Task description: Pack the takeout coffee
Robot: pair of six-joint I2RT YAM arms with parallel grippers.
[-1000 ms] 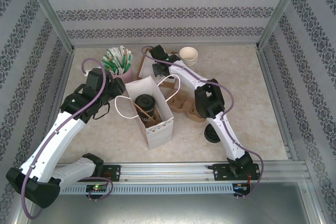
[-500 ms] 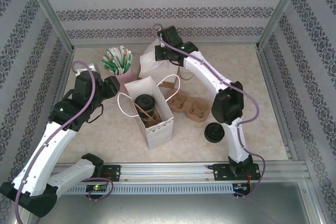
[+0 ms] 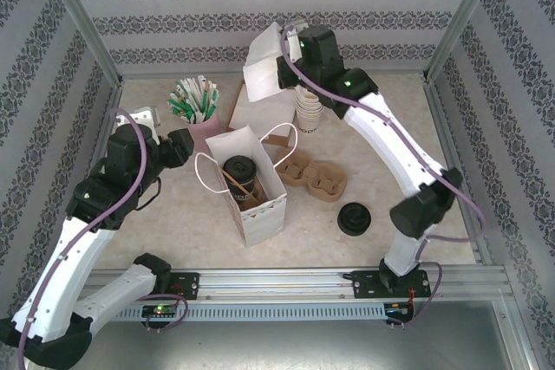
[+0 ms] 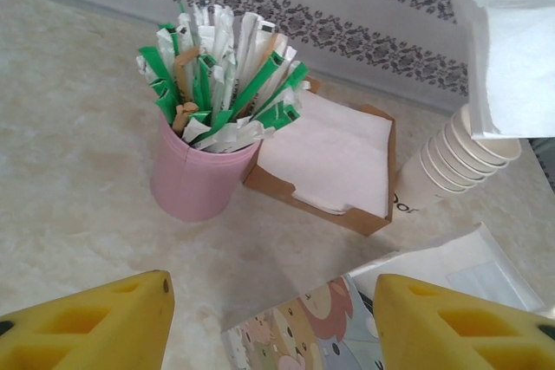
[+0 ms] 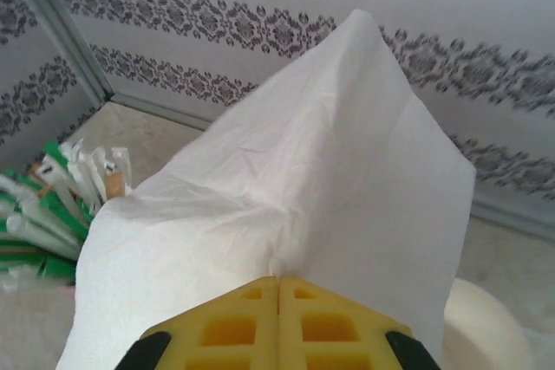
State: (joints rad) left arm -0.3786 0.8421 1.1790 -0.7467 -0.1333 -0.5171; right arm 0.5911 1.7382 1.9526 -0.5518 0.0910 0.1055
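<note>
Sitting upright inside the white paper bag (image 3: 264,214) in the middle of the table was the takeout coffee (image 3: 240,173), with its black lid on. The right gripper (image 3: 282,74) was pinched tight on a white napkin (image 3: 260,62) high above the napkin box (image 3: 244,114) at the back, and I thought it should carry the napkin slowly over the bag's open top and drop it beside the cup without bumping the bag. The left gripper (image 3: 178,146) hung open and empty just left of the bag, a good spot to steady it.
</note>
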